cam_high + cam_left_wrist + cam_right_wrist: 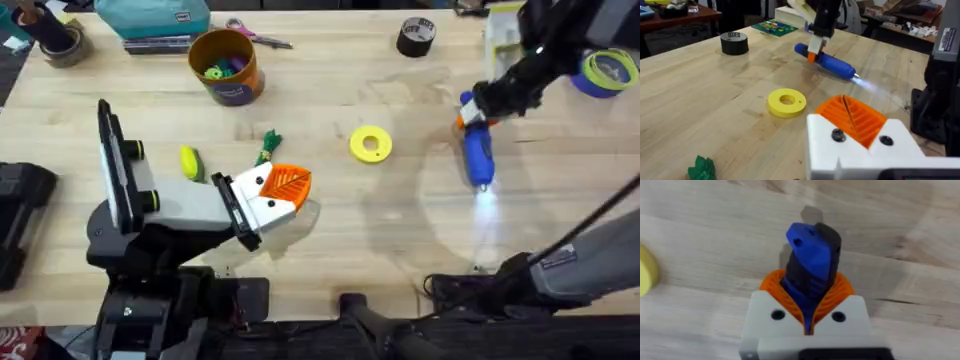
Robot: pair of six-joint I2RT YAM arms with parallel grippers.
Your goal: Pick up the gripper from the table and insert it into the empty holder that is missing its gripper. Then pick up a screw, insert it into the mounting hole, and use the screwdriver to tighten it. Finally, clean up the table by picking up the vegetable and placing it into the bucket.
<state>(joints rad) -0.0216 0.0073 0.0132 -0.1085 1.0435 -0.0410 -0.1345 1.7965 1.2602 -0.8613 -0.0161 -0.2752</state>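
Blue screwdriver (477, 150) held in the right gripper, right of centre, tip lit; green vegetable (268, 146) mid-frame; orange bucket (226, 66) upper left.

The right gripper (809, 314) has its white fingers (770, 315) with orange ribbed pads closed on the blue screwdriver (811, 262) — the tool's blue-and-black body rises from between the pads, over the pale wooden counter (900, 220). A yellow object (646, 276) — only its rim visible — sits at the frame's edge.

Yellow ring (371, 144), black tape roll (416, 37), scissors (258, 37)
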